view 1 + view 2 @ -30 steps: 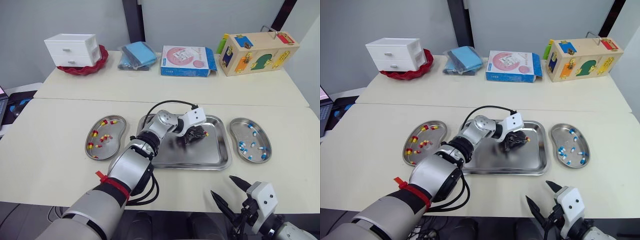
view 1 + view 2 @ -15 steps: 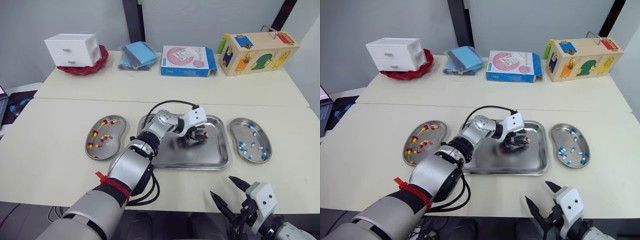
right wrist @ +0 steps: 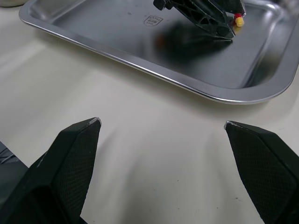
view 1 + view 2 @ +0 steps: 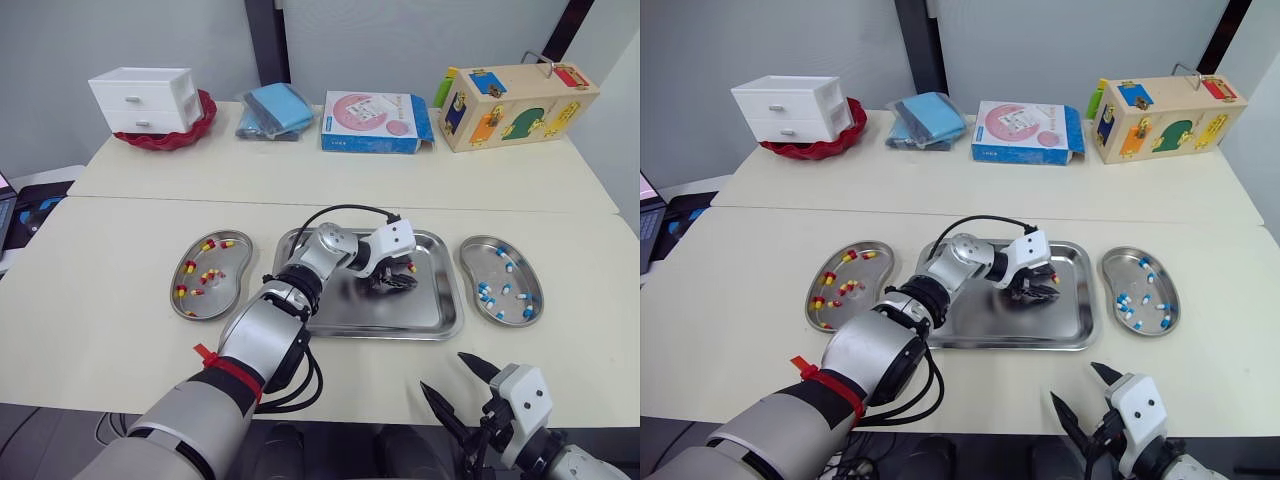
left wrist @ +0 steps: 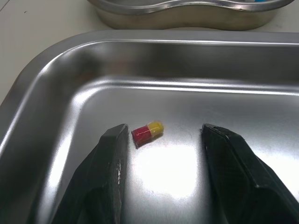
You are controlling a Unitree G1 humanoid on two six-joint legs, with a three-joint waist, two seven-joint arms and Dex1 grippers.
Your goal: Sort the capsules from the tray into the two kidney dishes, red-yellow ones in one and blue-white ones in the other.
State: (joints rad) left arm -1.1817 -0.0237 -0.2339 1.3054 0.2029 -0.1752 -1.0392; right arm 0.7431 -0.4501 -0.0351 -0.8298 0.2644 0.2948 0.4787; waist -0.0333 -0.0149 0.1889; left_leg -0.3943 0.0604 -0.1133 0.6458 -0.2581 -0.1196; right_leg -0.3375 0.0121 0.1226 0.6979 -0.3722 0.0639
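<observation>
One red-yellow capsule [image 5: 147, 132] lies on the steel tray [image 4: 400, 312] near its far right side. My left gripper [image 5: 164, 128] is down inside the tray and open; the capsule sits between its fingers, close to one fingertip [image 5: 117, 133]. Seen from the head, that gripper [image 4: 392, 277] is right of the tray's centre. Red-yellow capsules [image 4: 205, 276] lie in the left kidney dish [image 4: 236, 268], and blue-white capsules [image 4: 492, 295] lie in the right one [image 4: 472, 262]. My right gripper [image 4: 445, 372] hangs open over the table near its front edge, with nothing between its fingers.
Along the back of the table stand a white drawer box [image 4: 143, 98] in a red basket, a folded blue cloth [image 4: 274, 108], a pink and blue carton [image 4: 373, 121] and a wooden toy box [image 4: 515, 103]. A black cable loops over the left wrist.
My left gripper has moved slightly, so its fingers now bracket the capsule. The right gripper has stayed put.
</observation>
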